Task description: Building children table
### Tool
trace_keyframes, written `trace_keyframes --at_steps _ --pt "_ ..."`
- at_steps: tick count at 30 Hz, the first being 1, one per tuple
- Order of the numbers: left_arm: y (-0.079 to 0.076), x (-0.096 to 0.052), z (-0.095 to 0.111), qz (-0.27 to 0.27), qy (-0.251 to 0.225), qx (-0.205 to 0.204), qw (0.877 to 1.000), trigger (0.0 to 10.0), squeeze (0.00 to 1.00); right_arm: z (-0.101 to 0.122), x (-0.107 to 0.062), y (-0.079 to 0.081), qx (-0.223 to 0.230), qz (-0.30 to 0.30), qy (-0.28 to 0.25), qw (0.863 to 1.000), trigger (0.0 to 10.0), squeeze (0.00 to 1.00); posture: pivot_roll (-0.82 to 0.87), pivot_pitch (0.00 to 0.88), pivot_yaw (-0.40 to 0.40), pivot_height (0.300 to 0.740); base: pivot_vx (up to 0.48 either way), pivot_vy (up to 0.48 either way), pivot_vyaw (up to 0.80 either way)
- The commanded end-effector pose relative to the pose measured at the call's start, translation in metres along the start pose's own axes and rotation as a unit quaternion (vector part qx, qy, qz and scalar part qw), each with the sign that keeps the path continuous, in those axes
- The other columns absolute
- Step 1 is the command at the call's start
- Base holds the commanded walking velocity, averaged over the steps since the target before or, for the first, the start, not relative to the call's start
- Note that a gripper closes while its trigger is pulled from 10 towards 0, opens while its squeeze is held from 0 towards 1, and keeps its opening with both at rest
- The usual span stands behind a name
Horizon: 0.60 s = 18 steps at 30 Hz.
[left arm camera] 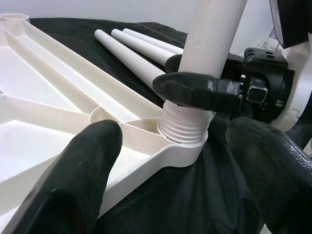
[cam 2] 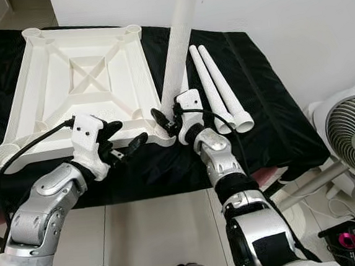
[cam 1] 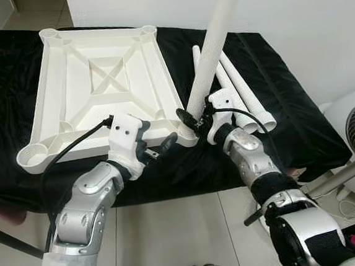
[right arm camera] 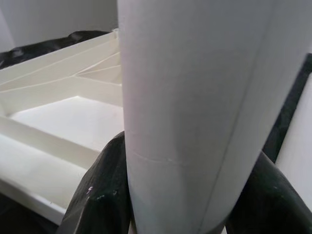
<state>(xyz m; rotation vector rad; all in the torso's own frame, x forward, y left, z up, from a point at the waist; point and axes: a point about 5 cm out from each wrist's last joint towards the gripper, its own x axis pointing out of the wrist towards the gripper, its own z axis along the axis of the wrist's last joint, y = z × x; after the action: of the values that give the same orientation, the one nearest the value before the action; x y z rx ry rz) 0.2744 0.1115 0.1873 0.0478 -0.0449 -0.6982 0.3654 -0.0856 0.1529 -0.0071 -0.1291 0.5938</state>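
2 silver arms reach forward from the robot over the near edge of a low surface draped in black cloth (cam 1: 275, 112). On that cloth lies an upturned white plastic tabletop (cam 1: 101, 83), square, with ribbed bracing and a round socket at each corner.

The right arm is bent at the elbow and angled inward, its wrist raised toward the tabletop's near right corner. The right gripper (cam 1: 196, 120) has its 2 black fingers clamped around the lower part of a long white plastic table leg (cam 1: 213, 43), which stands nearly upright, leaning slightly to the right. The leg's threaded end (left arm camera: 184, 126) sits in the corner socket (left arm camera: 181, 146), with several thread rings showing above the rim.

The left arm is also bent, its forearm rising from the lower left toward the same corner. The left gripper (cam 1: 160, 148) hovers just beside the tabletop's near edge, its fingers (left arm camera: 73, 180) spread wide apart and holding nothing, pointing at the socket.

3 more white plastic legs (cam 1: 239, 96) lie side by side on the cloth to the right of the tabletop. At the far right stands a white floor fan (cam 2: 351, 133).
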Motion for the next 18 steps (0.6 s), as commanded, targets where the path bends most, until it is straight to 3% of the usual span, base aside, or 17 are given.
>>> trace_keyframes --at_steps 1,5,7,18 --pt "0.000 0.000 0.001 0.021 0.002 0.003 1.000 10.0 0.00 -0.017 -0.006 0.003 0.015 -0.005 0.034 0.999 10.0 0.00 0.07 0.090 -0.114 0.740 0.000 0.000 0.00" --pt "0.001 -0.001 0.001 0.023 0.001 0.002 1.000 10.0 0.00 -0.017 -0.009 0.003 0.048 -0.083 0.011 0.995 10.0 0.00 0.07 0.089 -0.115 0.740 0.000 0.000 0.00" --pt "0.001 0.000 0.002 0.022 0.000 0.002 1.000 10.0 0.00 -0.021 -0.009 0.005 0.053 -0.126 0.024 0.990 10.0 0.00 0.06 0.087 -0.110 0.740 0.000 0.000 0.00" --pt "-0.001 0.002 0.002 0.015 0.001 0.002 1.000 10.0 0.00 -0.018 0.000 0.014 0.051 -0.189 0.031 0.980 10.0 0.00 0.06 0.082 -0.106 0.740 0.000 0.000 0.00"
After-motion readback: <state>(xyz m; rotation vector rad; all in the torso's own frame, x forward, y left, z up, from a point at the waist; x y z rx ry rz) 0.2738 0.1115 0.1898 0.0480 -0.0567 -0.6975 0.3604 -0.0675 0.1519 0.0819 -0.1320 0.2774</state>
